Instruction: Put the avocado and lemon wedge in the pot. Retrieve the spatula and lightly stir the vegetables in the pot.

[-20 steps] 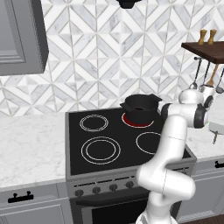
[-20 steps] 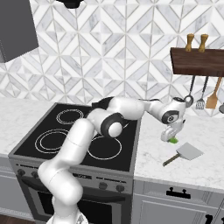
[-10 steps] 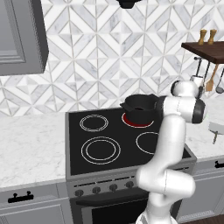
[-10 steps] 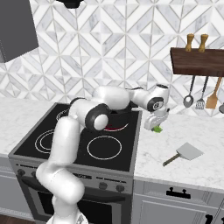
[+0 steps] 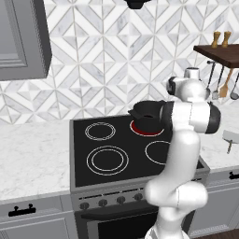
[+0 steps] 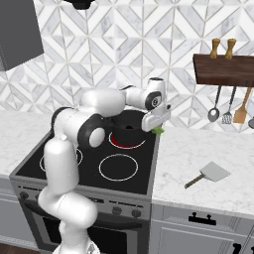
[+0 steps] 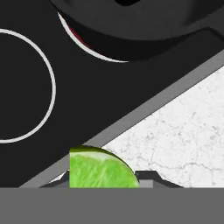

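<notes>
The gripper (image 6: pixel 158 127), half closed, holds a green wedge (image 7: pixel 101 169) mid-frame, right beside the black pot (image 6: pixel 128 124). The spatula (image 6: pixel 208 174) waits lower right. Dropping in and stirring are left.

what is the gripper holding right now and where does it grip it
The gripper holds the lemon wedge, a bright-green piece pinched between its fingertips. Which part of it they clamp cannot be told.

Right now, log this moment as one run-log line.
phase: carrying | gripper: shut on lemon wedge | position: beside pot, above stove edge | spatula: on counter, untouched
</notes>
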Robot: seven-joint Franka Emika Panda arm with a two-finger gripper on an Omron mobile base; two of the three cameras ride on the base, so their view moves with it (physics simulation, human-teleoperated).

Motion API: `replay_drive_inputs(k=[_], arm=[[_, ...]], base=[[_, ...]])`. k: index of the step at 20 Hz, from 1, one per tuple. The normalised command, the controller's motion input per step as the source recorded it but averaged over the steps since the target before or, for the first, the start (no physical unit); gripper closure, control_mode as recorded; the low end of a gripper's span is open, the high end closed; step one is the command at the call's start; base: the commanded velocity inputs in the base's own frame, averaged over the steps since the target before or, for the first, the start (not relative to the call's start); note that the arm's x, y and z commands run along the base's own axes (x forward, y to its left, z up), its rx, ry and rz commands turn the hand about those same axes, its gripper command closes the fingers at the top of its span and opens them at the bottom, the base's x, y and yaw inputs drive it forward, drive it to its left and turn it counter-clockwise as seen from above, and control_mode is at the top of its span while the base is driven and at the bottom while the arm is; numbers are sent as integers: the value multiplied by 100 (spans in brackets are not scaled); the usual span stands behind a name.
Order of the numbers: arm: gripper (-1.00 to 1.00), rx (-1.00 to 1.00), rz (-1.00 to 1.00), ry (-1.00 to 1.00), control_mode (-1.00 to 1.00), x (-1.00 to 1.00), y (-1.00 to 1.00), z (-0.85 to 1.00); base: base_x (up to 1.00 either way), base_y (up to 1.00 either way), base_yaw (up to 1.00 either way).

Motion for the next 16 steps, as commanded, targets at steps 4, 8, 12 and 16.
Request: replay_drive_inputs(k=[4,8,12,16], arm=[[100,1,11,-2,-100,32,100,37],[100,1,10,3,-100,24,93,36],[100,0,3,15,-100,71,81,-24],[100,3,0,5,-100,67,17,-39]], base=[[0,0,0],[0,0,0],[0,0,0],[0,0,0]])
